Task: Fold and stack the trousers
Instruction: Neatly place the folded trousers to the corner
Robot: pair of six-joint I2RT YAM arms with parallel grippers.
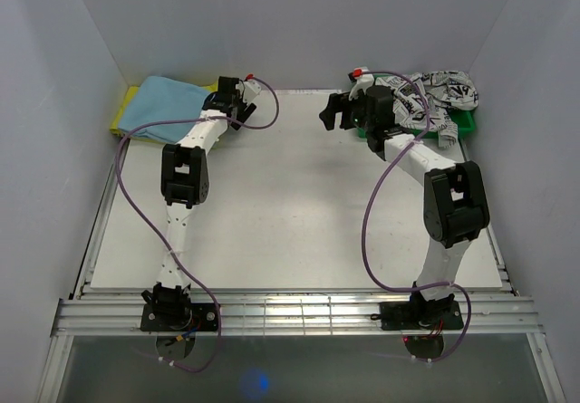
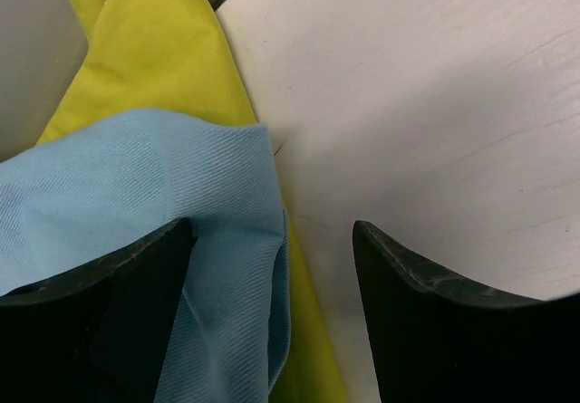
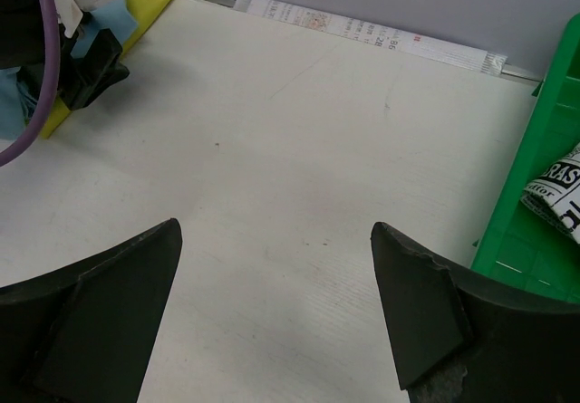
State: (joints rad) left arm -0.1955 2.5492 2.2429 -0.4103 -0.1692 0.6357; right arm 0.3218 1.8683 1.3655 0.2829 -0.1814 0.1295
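The light blue trousers lie folded at the far left corner, on top of a yellow garment. In the left wrist view the blue cloth rests on the yellow cloth. My left gripper is open at the stack's right edge; its jaws stand wide over the blue cloth's edge and the bare table. My right gripper is open and empty above the table, just left of the green bin.
A green bin at the far right corner holds black-on-white printed garments; its wall shows in the right wrist view. White walls close in the table on three sides. Purple cables loop off both arms.
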